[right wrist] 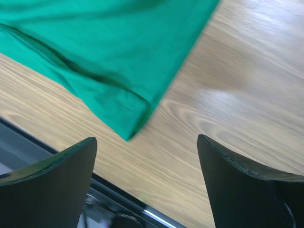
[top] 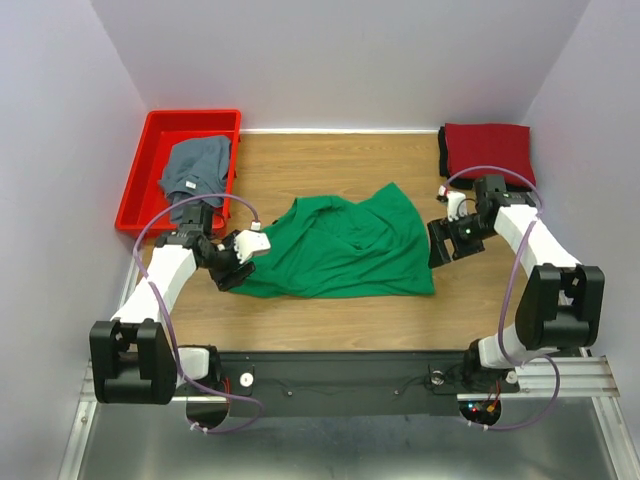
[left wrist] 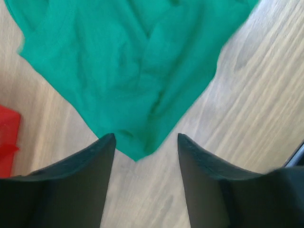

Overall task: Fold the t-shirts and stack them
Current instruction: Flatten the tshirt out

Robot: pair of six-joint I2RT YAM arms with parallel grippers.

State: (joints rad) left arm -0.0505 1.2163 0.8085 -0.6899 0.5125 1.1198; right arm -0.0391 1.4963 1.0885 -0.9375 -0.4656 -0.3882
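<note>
- Top external view: the green t-shirt lies rumpled and partly spread on the middle of the wooden tabletop, between the two arms.
- The left hand sits at the shirt's left near edge. The right hand sits just beside its right edge.
- A red bin stands at the far left of the tabletop. The grey-blue t-shirt lies crumpled in it.
- The dark red t-shirt lies folded flat in the far right corner, well apart from the green one. A dark strip shows along its left side, and I cannot tell what this is.
- Left wrist view: the left hand has its fingers parted to a moderate width. A pointed corner of the green t-shirt reaches into the gap between the tips. The cloth lies slack on the wood and is not pinched.
- Right wrist view: the right hand stands wide, with only bare wood between its fingers. A hemmed corner of the green t-shirt lies ahead of the gap, touching neither finger.
- The picture is slightly blurred in both wrist views.
</note>
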